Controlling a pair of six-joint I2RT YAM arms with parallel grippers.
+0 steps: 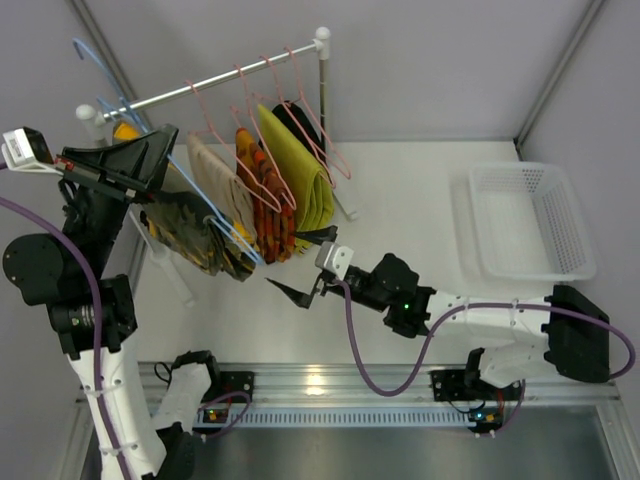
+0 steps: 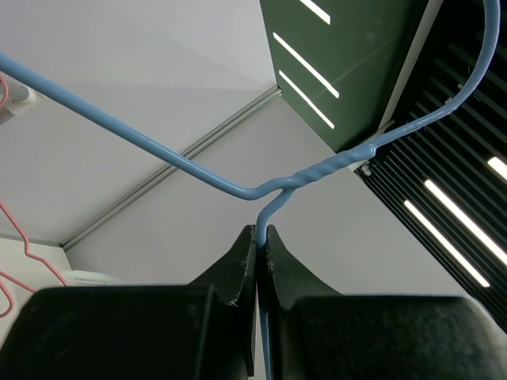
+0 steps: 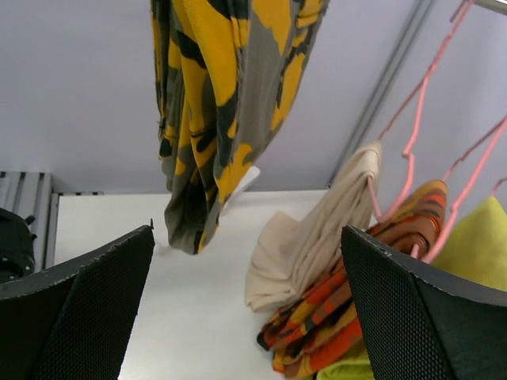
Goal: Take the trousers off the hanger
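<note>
Left gripper point(image 2: 260, 231) clamped on thin light-blue wire hanger point(image 2: 198, 170) at its neck. Folded camouflage-patterned trousers point(image 3: 214, 103) hang from it near surface point(image 1: 420, 200) left edge, ahead of right gripper point(image 3: 247, 237), jaws apart.

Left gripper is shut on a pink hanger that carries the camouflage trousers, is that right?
Not quite. The left gripper is shut on the light-blue hanger, not a pink one; the left wrist view shows the blue wire pinched between its jaws. The rest holds: the camouflage trousers hang from that hanger in the top view.
</note>
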